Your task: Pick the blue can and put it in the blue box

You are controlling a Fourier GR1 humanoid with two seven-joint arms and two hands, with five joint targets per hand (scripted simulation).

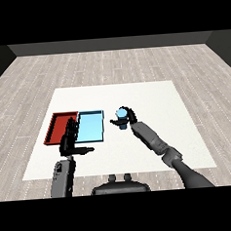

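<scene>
The blue can [121, 115] is upright, just right of the light blue tray [91, 127], and my right hand [129, 116] is curled round it from the right side. I cannot tell whether the can rests on the table or hangs a little above it. My left hand [70, 139] is open with straight fingers. It hovers over the near edge where the red tray [59, 126] and the light blue tray meet, holding nothing.
The two trays lie side by side at the left of the white table [150, 100]. My right forearm [158, 146] crosses the table's near right part. The left forearm [63, 177] comes in at the near left.
</scene>
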